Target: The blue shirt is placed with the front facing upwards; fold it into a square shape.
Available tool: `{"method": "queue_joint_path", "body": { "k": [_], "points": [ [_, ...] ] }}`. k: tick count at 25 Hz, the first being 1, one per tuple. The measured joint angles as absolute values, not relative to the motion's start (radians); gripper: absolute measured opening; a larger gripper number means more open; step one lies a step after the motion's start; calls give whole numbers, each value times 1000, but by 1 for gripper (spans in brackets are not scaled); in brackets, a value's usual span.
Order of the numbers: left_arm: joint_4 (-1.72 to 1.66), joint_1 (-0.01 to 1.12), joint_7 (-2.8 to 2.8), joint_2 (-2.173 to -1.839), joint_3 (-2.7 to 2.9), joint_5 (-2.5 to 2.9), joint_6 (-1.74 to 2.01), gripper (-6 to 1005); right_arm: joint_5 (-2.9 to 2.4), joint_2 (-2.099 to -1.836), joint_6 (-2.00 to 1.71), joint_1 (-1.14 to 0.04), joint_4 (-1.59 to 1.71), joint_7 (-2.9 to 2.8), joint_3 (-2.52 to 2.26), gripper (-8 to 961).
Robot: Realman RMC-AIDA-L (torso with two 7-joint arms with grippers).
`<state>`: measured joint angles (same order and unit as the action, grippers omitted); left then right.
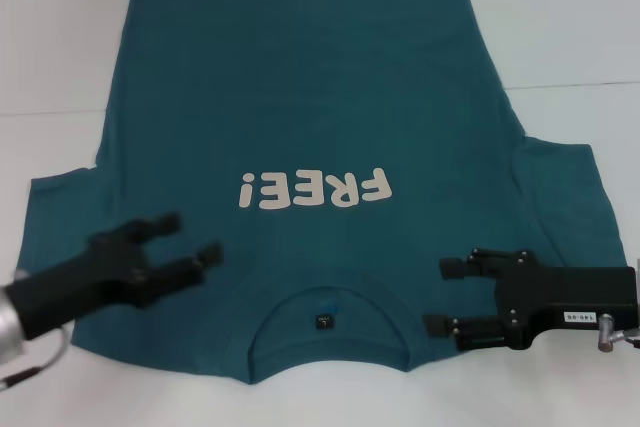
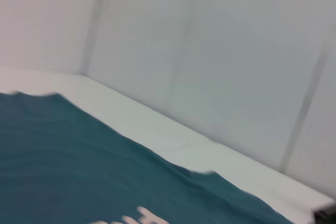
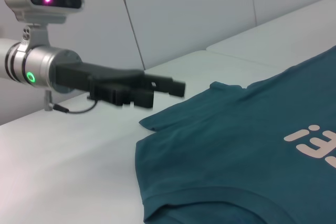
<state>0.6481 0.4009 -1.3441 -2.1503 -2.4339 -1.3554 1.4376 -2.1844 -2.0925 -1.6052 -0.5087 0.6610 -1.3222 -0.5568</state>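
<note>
Lengthwise, blue shirt (image 1: pixel 300 127) lies collar toward robot

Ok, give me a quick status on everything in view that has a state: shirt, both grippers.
Blue shirt: spread flat on the table, front up, lettering showing, collar nearest the robot, no fold made yet.
Left gripper: open, over the shirt's shoulder beside the collar, holding nothing.
Right gripper: open, at the shirt's other shoulder beside the collar, holding nothing.
</note>
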Motion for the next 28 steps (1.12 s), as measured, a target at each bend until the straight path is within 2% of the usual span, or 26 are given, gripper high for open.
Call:
{"method": "queue_joint_path", "body": {
  "k": [3,10,20,28],
  "points": [
    [700,367,-1412,-2152,-2489,-1353,1439,884,-2184,-2092,-1609,-504,661,-1322,-557,915],
    [828,335,-1750,-2118,-2605,-1277,1389,883,-2184,-2092,-1613,-505,660,-1324,-557,915],
    [871,409,-2070,-2084,-2662,-952,1215,883,-2184,-2093,-1611,-513,660,-1328,-557,914],
    [851,433,-2106,-2087,-2643,-878,1099,883,-2184,-2093,-1609,-520,660,-1332,-557,914]
  ]
}}
